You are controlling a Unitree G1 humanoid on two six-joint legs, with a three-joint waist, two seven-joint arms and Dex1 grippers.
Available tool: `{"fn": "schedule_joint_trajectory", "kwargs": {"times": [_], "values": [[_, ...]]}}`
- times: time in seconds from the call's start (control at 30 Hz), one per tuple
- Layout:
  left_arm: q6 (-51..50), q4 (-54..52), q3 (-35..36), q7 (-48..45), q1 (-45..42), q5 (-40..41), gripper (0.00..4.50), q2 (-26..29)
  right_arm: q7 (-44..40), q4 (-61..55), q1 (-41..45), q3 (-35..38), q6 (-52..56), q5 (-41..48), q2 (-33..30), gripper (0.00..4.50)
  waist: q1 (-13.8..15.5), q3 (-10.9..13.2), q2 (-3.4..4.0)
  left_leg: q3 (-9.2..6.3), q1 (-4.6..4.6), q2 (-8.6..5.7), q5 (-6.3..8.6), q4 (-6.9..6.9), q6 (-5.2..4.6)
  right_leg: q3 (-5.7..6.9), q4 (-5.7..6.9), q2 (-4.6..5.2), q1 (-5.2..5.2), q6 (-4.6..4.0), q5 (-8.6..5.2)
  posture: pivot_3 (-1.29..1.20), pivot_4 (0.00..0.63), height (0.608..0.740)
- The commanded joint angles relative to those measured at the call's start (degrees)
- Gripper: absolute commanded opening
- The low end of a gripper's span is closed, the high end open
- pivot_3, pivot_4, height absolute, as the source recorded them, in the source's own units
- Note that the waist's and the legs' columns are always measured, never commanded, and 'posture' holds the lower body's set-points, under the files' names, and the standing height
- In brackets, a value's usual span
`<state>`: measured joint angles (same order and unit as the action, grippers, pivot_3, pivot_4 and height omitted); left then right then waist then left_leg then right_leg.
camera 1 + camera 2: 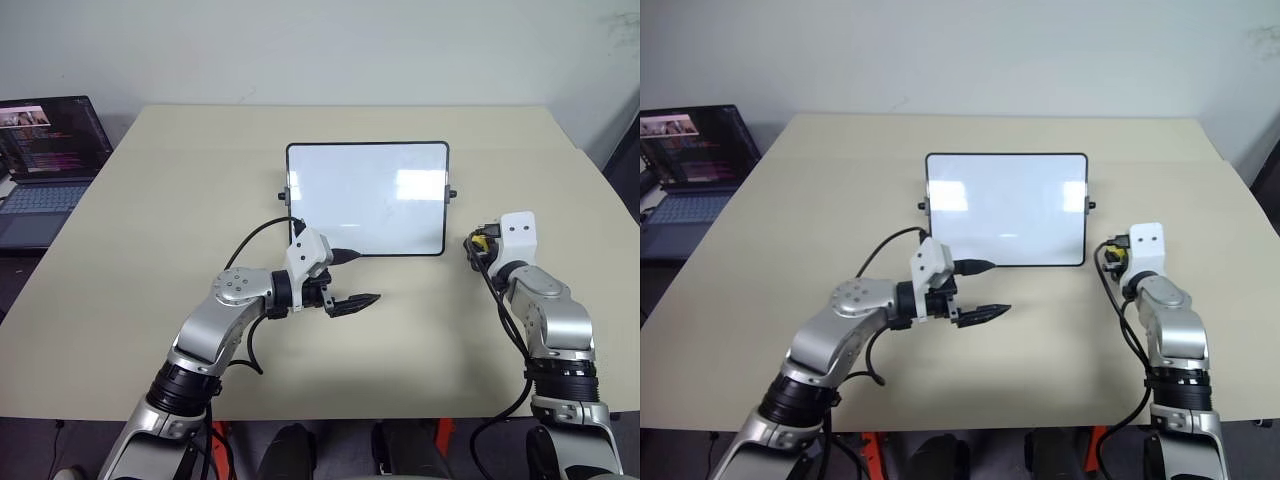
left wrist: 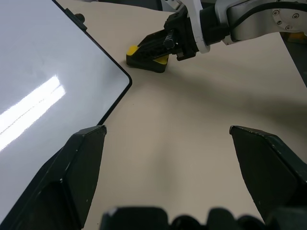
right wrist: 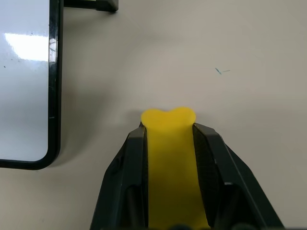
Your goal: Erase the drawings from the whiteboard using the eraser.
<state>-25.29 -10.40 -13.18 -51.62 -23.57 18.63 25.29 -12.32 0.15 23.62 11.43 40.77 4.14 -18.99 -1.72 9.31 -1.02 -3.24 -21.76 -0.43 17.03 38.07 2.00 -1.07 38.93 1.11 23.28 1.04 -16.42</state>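
The whiteboard stands propped up on the beige table, its glossy face crossed by bright reflections; no drawings can be made out on it in the head views, and only faint specks show near its edge in the right wrist view. The left wrist view cuts the board off, leaving one rounded corner and a knob visible. The right gripper, hidden behind its own wrist housing in the head views, is clamped on the yellow eraser, squeezing it so the tip bulges; the eraser sits low against the table just beside the board's lower right corner, off the board. The left gripper hovers over the table just in front of the board's lower edge, pointing toward the robot's right, fingers spread and empty. A laptop, partly cropped, sits at far left.
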Motion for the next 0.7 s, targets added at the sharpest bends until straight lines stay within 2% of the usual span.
{"fn": "schedule_joint_trajectory", "kwargs": {"times": [0.03, 0.07, 0.3, 0.33, 0.53, 0.7], "values": [[0.7, -1.9, 1.0, 0.3, -0.7, 0.2, 4.50, 0.0, 0.2, -0.9, 1.2, -0.1, -1.3, 0.4, -0.7, 1.72, 0.0, 0.0, 0.00, 0.00, 0.00, 0.00, 0.00, 0.00, 0.00, 0.00, 0.00, 0.00, 0.00, 0.00, 0.00, 0.00, 0.150, 0.740], [0.7, -1.9, 1.1, 0.4, -0.8, 0.3, 4.50, 0.0, 0.3, -0.8, 1.2, -0.1, -1.3, 0.3, -0.7, 1.94, 0.0, 0.0, 0.00, 0.00, 0.00, 0.00, 0.00, 0.00, 0.00, 0.00, 0.00, 0.00, 0.00, 0.00, 0.00, 0.00, 0.150, 0.740], [0.8, -1.7, 1.2, 0.8, -1.0, 0.2, 4.50, 0.1, 0.4, -0.4, 1.6, -0.2, -1.6, 0.2, -1.0, 4.35, 0.0, 0.0, 0.00, 0.00, 0.00, 0.00, 0.00, 0.01, 0.00, 0.01, 0.01, 0.00, 0.00, 0.00, 0.00, 0.00, 0.150, 0.740], [0.8, -1.6, 1.2, 0.9, -1.0, 0.2, 4.50, 0.1, 0.4, -0.4, 1.6, -0.2, -1.6, 0.2, -1.0, 4.48, 0.0, 0.0, 0.00, 0.00, 0.00, 0.00, 0.00, 0.01, 0.00, 0.00, 0.01, 0.00, 0.00, 0.00, 0.00, 0.00, 0.150, 0.740], [0.9, -1.6, 1.4, 1.7, -0.9, 0.2, 4.50, -0.3, 1.1, -0.7, 1.8, -0.4, -1.9, -0.4, -1.2, 4.48, 0.0, 0.0, 0.00, 0.00, 0.00, 0.00, 0.00, 0.02, 0.00, 0.00, 0.02, 0.00, 0.00, 0.00, 0.00, 0.00, 0.150, 0.740], [1.0, -1.8, 4.2, 6.0, 0.1, 0.3, 4.50, -1.5, 0.9, -2.5, 1.4, -0.1, -0.8, 0.7, -1.0, 4.48, 0.0, 0.0, 0.00, 0.01, 0.00, 0.00, 0.00, 0.03, 0.00, -0.01, 0.02, 0.00, 0.00, 0.00, 0.00, 0.00, 0.150, 0.740]]}}
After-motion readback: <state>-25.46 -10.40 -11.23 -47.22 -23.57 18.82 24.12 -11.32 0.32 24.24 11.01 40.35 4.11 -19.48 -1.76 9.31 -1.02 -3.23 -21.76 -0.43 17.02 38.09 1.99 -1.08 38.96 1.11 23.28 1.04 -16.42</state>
